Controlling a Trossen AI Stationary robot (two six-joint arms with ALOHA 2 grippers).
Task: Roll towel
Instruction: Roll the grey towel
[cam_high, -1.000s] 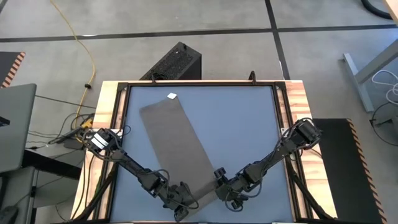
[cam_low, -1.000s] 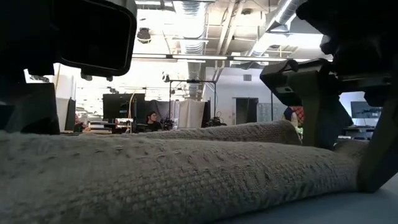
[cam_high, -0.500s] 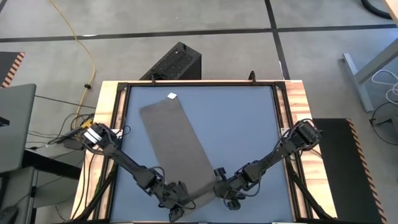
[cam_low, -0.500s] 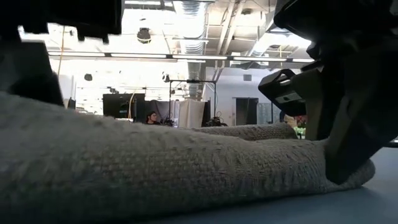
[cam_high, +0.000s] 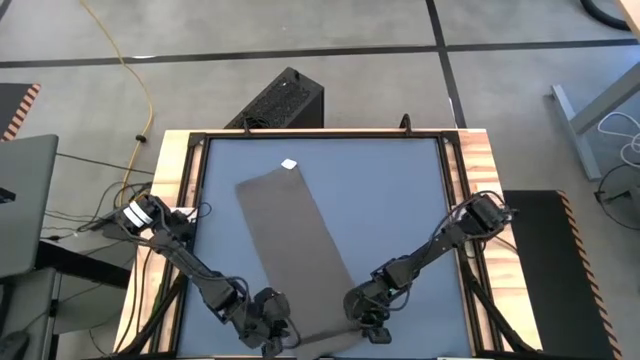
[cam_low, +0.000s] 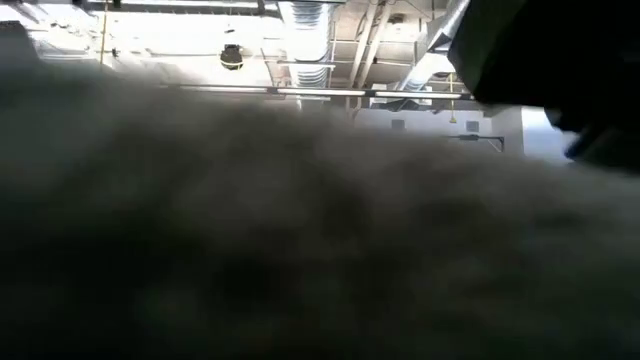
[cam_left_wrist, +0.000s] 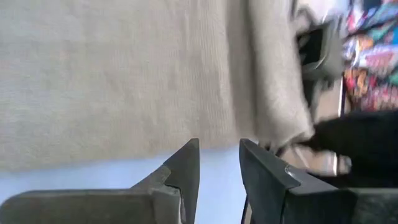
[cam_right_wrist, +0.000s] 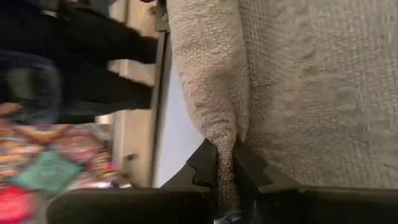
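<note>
The taupe towel (cam_high: 295, 245) lies as a long strip on the blue table top. Its white tag (cam_high: 290, 164) is at the far end and its near end is at the table's front edge. In the low view the towel (cam_low: 300, 230) fills about the lower two thirds of the picture, blurred. My right gripper (cam_high: 366, 325) is at the near end's right corner, shut on the cloth (cam_right_wrist: 298, 74). My left gripper (cam_high: 272, 335) stands at the near end's left corner. Its fingers (cam_left_wrist: 219, 155) are a narrow gap apart above the towel's edge (cam_left_wrist: 124, 74), with nothing between them. My right gripper pinches a raised fold of the towel (cam_right_wrist: 224, 134) between its two fingers, at the right corner of the near end. The fingers slant down at it from the table's right side. The cloth rises into a ridge at the fingers; the rest lies flat on the table.
A wooden frame (cam_high: 170, 200) borders the table. A black box (cam_high: 285, 100) stands on the floor beyond the far edge, with a yellow cable (cam_high: 140, 80) to its left. Bare blue table (cam_high: 400, 200) lies to the towel's right.
The whole towel has slid toward the table's near edge, its tag end moving nearer and slightly right. Its near end has risen in front of the low camera and now blocks most of that view. My left gripper has moved up.
</note>
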